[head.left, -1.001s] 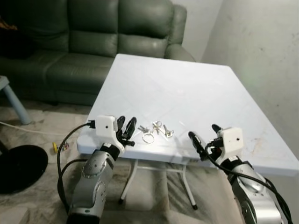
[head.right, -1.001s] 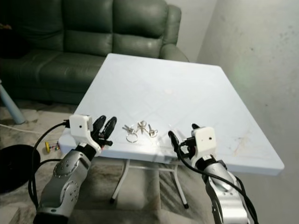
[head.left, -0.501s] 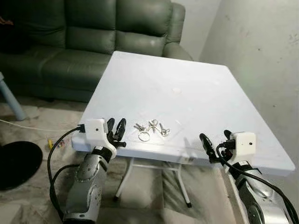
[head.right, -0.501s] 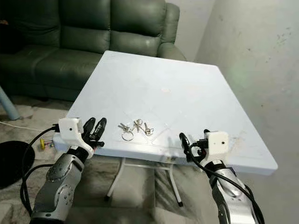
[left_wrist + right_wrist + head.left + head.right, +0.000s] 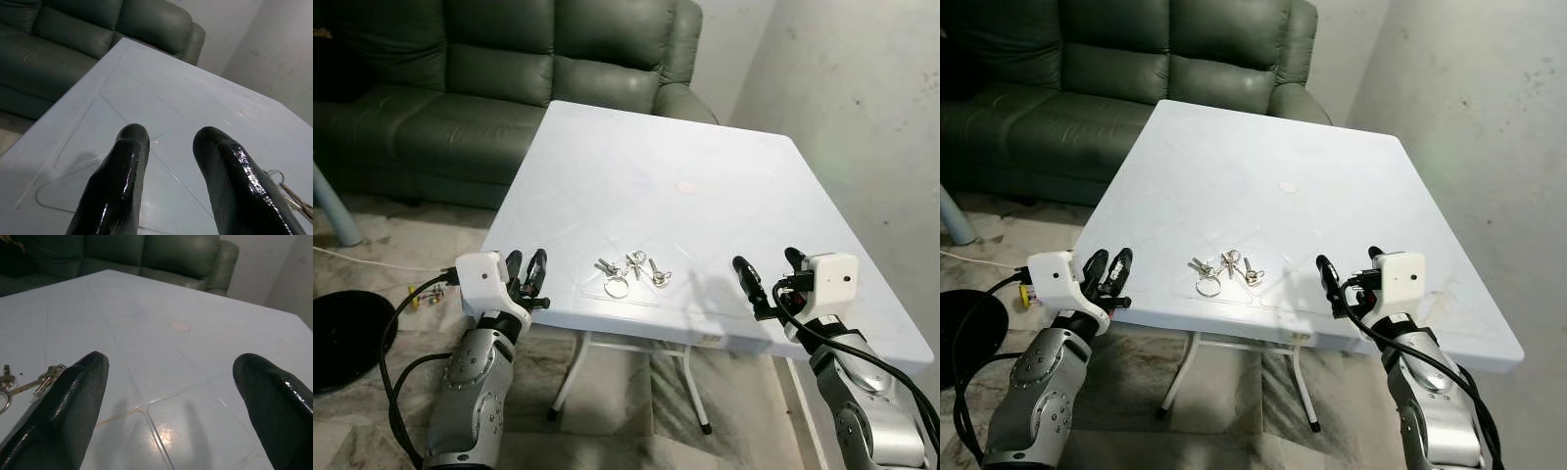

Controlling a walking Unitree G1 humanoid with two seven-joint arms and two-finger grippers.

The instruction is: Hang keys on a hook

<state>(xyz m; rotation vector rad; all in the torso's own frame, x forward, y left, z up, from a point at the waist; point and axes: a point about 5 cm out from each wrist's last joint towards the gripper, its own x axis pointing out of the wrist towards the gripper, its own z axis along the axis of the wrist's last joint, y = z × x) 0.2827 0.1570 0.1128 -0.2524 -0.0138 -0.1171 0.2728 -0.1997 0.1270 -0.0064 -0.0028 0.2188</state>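
The right gripper (image 5: 769,276) hovers with jaws spread wide and empty above the near edge of the white worktop (image 5: 724,166), apparently readied for a reach; the bunch of keys (image 5: 631,275) lies flat at about nine o'clock from it, near but apart. The left gripper (image 5: 527,269), jaws parted a little and holding nothing, waits at the worktop's near left corner, with the keys at roughly three o'clock. Beyond, at twelve o'clock, a green sofa (image 5: 509,69) stands against the wall. The pickup looks not yet begun, the keys resting untouched between both arms.
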